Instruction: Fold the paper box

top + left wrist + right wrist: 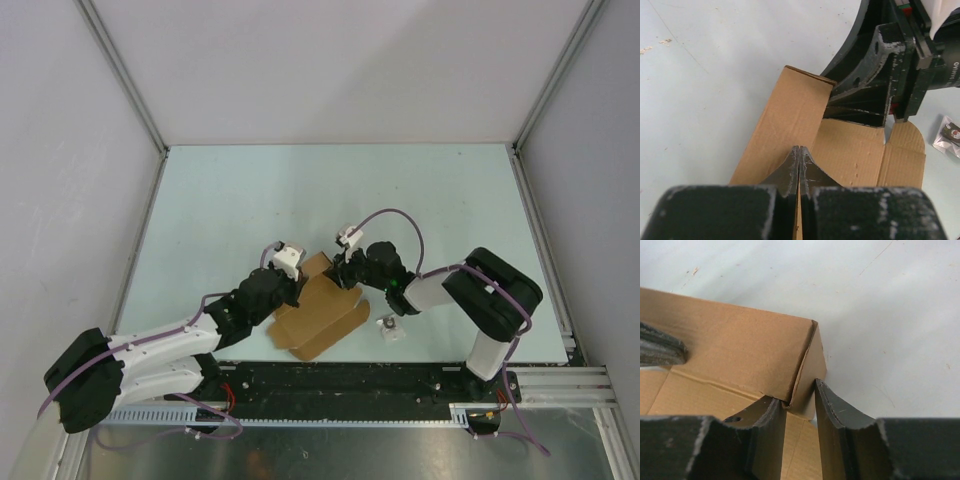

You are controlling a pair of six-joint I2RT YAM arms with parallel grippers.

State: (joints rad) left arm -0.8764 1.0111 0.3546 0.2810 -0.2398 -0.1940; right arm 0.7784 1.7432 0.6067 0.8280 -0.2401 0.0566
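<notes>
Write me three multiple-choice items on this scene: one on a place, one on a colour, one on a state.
1. Where does the small white-grey packet lie?
A. on the paper box
B. against the far wall
C. on the table, right of the box

2. The paper box is:
A. brown
B. white
C. blue

3. The left fingers are:
A. spread wide
B. closed together
C. out of view

Answers:
1 C: the top view shows it on the table, just off the box's right edge.
2 A: it is plain brown cardboard in every view.
3 B: the left wrist view shows the tips meeting.
</notes>
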